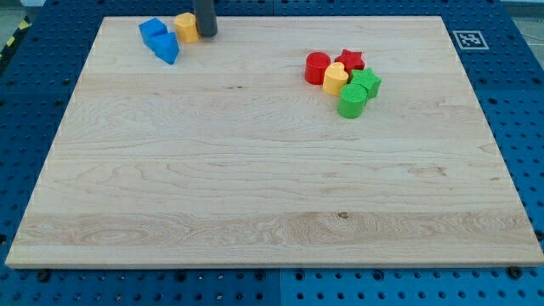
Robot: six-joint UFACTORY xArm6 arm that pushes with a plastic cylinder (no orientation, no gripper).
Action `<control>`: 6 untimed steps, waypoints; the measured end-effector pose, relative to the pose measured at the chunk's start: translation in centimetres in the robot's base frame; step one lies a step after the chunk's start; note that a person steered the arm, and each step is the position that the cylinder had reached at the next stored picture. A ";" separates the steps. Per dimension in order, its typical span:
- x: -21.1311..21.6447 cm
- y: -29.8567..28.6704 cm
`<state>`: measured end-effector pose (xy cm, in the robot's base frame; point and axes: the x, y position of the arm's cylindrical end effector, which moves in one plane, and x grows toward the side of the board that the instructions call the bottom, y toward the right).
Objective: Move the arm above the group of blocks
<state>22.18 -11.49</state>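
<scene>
The wooden board [272,187] fills the view; toward its top right corner a tight group sits together: red cylinder [317,67], red star [349,60], yellow block [335,78], green star [366,83], green cylinder [352,100]. At the top edge near the left corner, my tip [206,34] touches the orange block [187,27], beside the blue cube [153,32] and blue wedge [167,48], well apart from the group. I carry no jaws, only a bare rod.

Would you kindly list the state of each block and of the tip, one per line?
My tip: down on the board, against the orange block's right side.
Orange block: beside the blue blocks.
Two blue blocks: touching, top left.
Red cylinder: in the right cluster.
Red star: in cluster.
Yellow block: cluster middle.
Two green blocks: cluster's lower right.
</scene>
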 end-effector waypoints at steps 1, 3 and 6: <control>0.7 -0.7; 0.7 -3.6; 1.5 0.4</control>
